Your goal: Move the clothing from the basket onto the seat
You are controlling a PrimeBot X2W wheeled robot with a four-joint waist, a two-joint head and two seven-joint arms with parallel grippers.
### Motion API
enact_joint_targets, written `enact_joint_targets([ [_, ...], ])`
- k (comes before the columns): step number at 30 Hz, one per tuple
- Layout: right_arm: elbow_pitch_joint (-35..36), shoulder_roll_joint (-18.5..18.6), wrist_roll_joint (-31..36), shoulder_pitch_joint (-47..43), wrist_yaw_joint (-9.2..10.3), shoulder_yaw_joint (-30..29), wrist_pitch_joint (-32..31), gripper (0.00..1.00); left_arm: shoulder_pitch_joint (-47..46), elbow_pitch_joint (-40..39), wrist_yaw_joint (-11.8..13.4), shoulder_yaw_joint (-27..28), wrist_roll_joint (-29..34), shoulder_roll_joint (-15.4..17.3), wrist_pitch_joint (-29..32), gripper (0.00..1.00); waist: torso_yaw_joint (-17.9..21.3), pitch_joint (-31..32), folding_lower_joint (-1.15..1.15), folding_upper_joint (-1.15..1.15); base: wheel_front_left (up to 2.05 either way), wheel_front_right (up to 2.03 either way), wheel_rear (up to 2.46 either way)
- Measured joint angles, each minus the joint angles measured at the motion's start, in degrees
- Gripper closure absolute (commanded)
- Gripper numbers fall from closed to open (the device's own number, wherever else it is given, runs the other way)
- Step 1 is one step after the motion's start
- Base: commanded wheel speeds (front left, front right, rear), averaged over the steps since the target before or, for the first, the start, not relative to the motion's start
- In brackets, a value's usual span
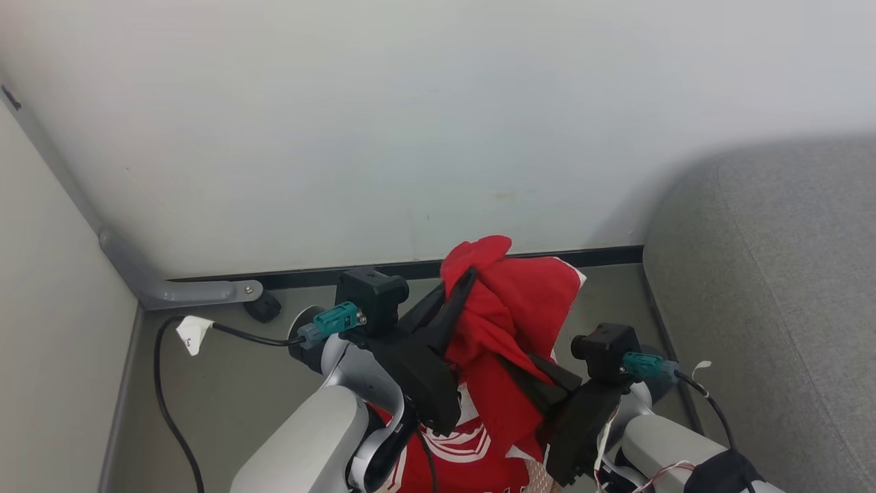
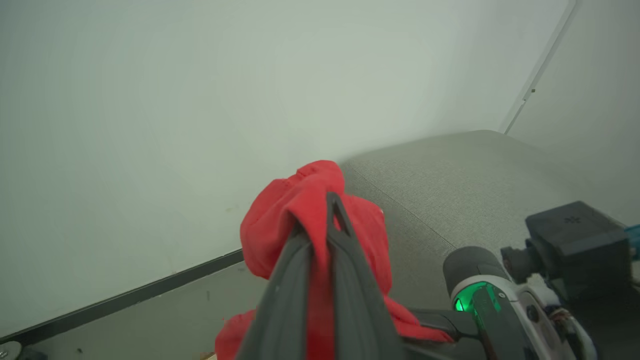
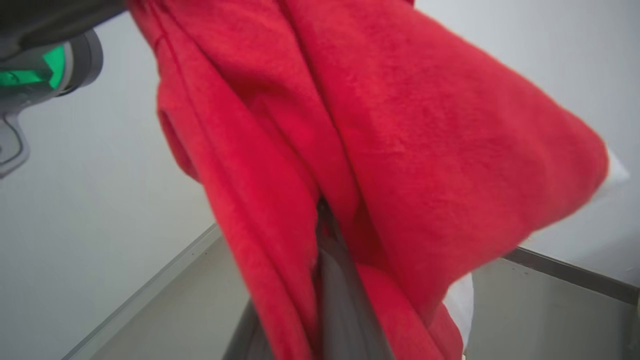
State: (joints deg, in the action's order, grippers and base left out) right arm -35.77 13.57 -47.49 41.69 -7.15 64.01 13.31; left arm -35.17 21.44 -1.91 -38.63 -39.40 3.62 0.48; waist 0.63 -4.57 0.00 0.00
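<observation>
Aloft, the clothing (image 1: 527,301) bunches over the clenched left pincer (image 1: 467,277); the right pincer (image 1: 530,373), seemingly clenched too, pinches lower folds.

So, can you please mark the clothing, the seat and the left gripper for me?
the clothing (image 1: 527,301), head view, on the bunched red cloth.
the seat (image 1: 787,287), head view, on its grey woven surface.
the left gripper (image 1: 458,282), head view, between its fingertips, at the red cloth.
</observation>
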Motion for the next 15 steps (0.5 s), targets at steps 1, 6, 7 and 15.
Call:
enact_joint_targets([
  [1, 0.1, 0.2, 0.0, -0.4, 0.0, -0.2, 0.4, 1.0, 0.4, 0.0, 0.3, 0.1, -0.1, 0.2, 0.0, 1.0, 0.1, 0.0, 0.0, 0.0, 0.0, 0.0, 0.0],
  [6, 1.3, 1.5, -0.6, -2.4, 0.0, -2.3, 0.8, 1.0, 1.9, -0.2, 0.7, 0.2, -0.1, 0.7, -0.1, 1.0, 0.7, 0.1, 0.0, 0.0, 0.0, 0.0, 0.0],
  [7, 1.6, 1.7, -0.6, -2.5, 0.0, -2.6, 0.9, 1.0, 2.3, -0.5, 0.9, 0.3, -0.1, 1.0, -0.1, 1.0, 0.8, 0.1, 0.0, -0.01, 0.0, 0.0, 0.0],
  [15, 5.2, 3.1, -0.8, -3.3, 0.29, -7.6, 1.0, 1.0, 5.5, -2.6, 1.3, 0.1, -0.1, 2.6, -0.7, 0.0, 2.7, 0.4, 0.0, -0.01, 0.0, 0.0, 0.0],
])
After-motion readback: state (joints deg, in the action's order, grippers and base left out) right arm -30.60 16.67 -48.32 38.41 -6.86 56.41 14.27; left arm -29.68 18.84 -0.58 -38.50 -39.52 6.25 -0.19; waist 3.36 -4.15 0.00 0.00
